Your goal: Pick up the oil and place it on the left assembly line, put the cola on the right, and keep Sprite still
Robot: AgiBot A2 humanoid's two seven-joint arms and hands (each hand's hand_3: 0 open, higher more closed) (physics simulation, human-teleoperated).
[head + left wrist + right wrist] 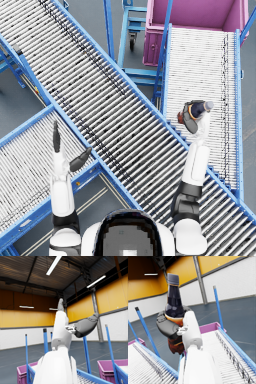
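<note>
Cola [199, 107] hangs over the right assembly line [210, 55], a ribbed roller bed with open run toward the pink bin [200, 15] at 12 o'clock. Glossy dark bottle, grey cap [173, 279], grasped by the right hand [189, 119]. Left hand [64, 154] at 8 o'clock, fingers spread, released.

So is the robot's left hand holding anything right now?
No, the left hand is empty with its fingers spread apart; only the right hand grips the cola bottle.
</note>
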